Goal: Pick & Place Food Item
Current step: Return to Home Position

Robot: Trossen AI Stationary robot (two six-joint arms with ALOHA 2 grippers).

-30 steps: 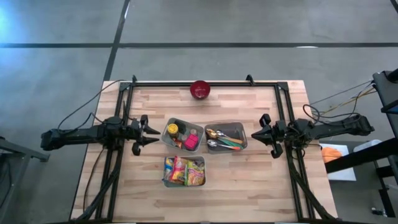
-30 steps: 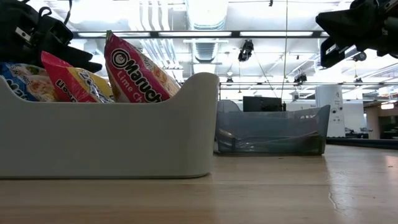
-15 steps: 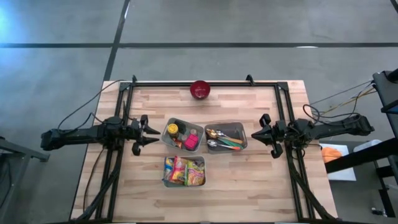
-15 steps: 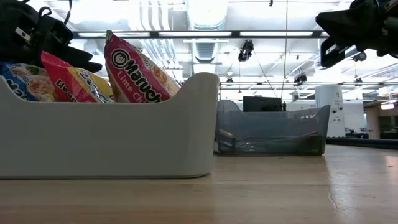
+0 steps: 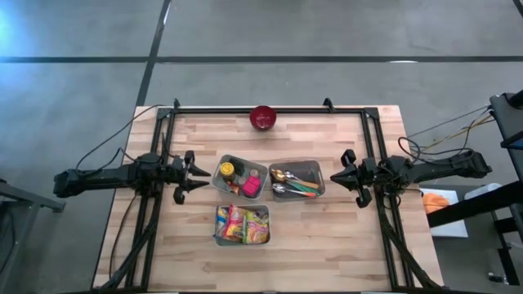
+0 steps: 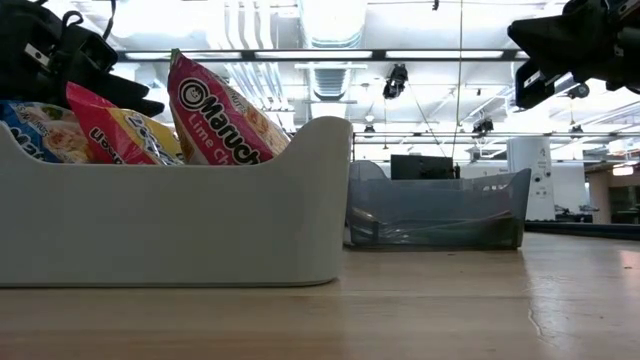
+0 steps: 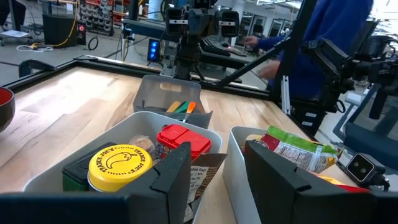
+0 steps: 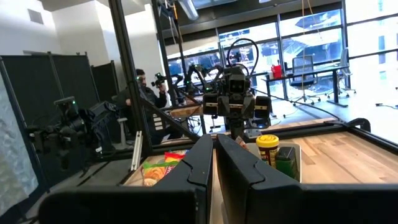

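Spoons (image 5: 296, 186) in bin (image 5: 313, 169), apart from both jaws

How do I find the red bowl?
Start at the wooden table, with three bins in its middle. Past them, by the table's top edge in the high view, sits the red bowl. Only it stands on bare wood, outside every bin.

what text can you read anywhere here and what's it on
"Maruch", cut off: red noodle packet in the white bin.
"Lime C", cut off: same packet.
"TRADER JOE'S": yellow jar lid.
Print on the other packets is too hidden or blurred to read.
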